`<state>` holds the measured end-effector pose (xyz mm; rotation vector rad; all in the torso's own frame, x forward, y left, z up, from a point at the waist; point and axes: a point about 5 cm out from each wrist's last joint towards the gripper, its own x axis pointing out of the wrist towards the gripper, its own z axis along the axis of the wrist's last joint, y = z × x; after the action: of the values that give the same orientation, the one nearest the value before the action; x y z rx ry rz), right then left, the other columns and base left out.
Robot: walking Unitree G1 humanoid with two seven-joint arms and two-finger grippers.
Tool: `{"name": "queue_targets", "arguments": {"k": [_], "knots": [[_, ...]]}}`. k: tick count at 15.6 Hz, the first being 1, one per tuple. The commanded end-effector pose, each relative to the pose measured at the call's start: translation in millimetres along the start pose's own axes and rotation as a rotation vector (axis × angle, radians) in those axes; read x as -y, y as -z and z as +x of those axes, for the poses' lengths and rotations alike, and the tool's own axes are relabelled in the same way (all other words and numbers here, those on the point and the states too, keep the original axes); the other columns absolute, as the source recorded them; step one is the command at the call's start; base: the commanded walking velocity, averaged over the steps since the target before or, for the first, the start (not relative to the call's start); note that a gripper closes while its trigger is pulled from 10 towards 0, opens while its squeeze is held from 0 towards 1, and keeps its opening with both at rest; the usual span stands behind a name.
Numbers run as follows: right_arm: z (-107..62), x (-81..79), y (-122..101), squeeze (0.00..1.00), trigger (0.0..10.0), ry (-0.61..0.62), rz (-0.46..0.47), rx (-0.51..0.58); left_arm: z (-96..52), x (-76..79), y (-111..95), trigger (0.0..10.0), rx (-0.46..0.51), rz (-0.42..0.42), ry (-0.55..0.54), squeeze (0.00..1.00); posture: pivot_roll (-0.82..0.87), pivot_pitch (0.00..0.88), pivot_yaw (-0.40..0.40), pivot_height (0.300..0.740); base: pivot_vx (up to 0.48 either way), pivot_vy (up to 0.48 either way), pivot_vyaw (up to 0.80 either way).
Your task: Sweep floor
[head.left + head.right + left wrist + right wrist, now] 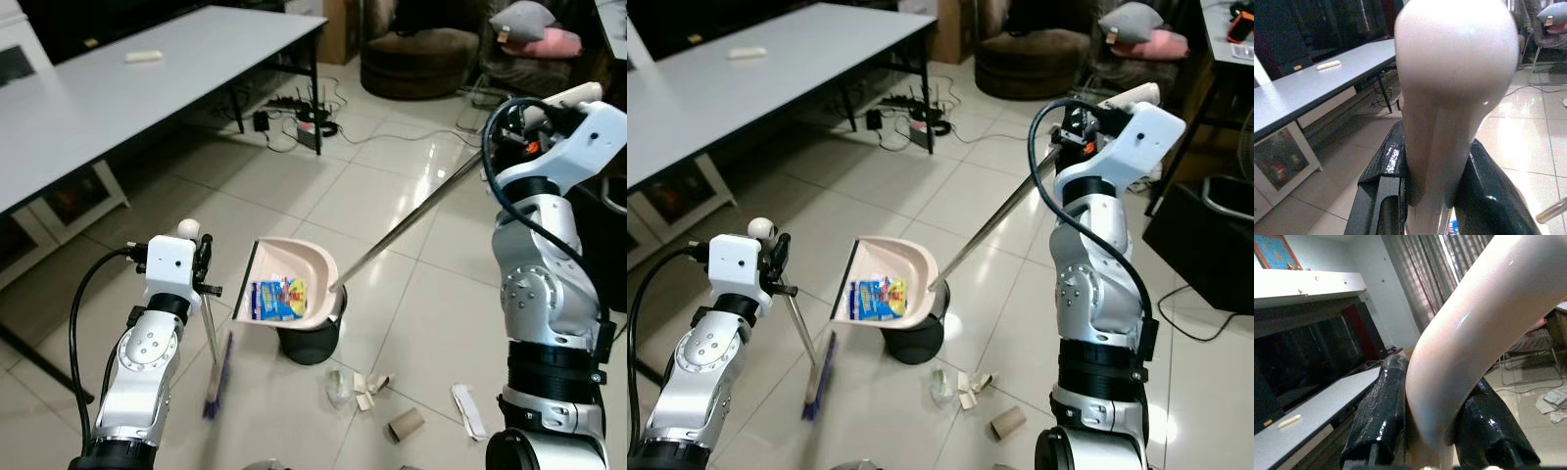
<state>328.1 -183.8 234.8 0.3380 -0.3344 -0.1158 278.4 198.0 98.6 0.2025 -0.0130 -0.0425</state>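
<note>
My left gripper (203, 258) is shut on the cream top of a broom handle (1454, 88), black fingers (1383, 186) on either side. The broom's purple bristles (217, 377) rest on the tiles at lower left. My right gripper (1087, 122) is raised and shut on the cream grip (1469, 342) of the dustpan's long metal handle (411, 220). The cream dustpan (304, 262) hangs tilted over a small black bin (312, 341), with a blue and yellow wrapper (277, 300) lying in it. A cardboard tube (405, 424), crumpled scraps (343, 387) and white paper (470, 409) lie on the floor beside the bin.
A long grey table (118, 88) runs along the left, with cables and a power strip (304, 122) under its far end. A brown pouffe (419, 59) and a chair with pillows (534, 34) stand at the back. A black box (1205, 235) sits at the right.
</note>
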Motion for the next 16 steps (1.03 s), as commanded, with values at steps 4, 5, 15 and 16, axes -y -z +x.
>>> {"name": "queue_targets", "arguments": {"k": [4,5,15,16], "knots": [[11.5,-22.8,-14,0.00,10.0,-0.089,-0.109,0.139,1.1,-3.1,-7,10.0,0.036,0.026,-0.005,0.00,0.02,0.000,0.087,0.740,0.000,0.000,0.00],[13.5,-29.4,-12,0.00,10.0,-0.124,-0.132,0.156,0.9,-3.1,-7,10.0,0.036,0.029,-0.005,0.00,0.03,0.002,0.085,0.740,0.000,0.000,0.00],[18.3,-100.7,19,0.00,10.0,-0.418,-0.372,0.358,-6.4,-9.2,-9,10.0,0.035,0.051,-0.019,0.00,0.08,0.032,0.076,0.740,0.000,0.000,0.00],[18.3,-104.5,20,0.00,10.0,-0.426,-0.380,0.371,-7.1,-9.8,-9,10.0,0.035,0.053,-0.021,0.00,0.08,0.033,0.074,0.740,0.000,0.000,0.00]]}}
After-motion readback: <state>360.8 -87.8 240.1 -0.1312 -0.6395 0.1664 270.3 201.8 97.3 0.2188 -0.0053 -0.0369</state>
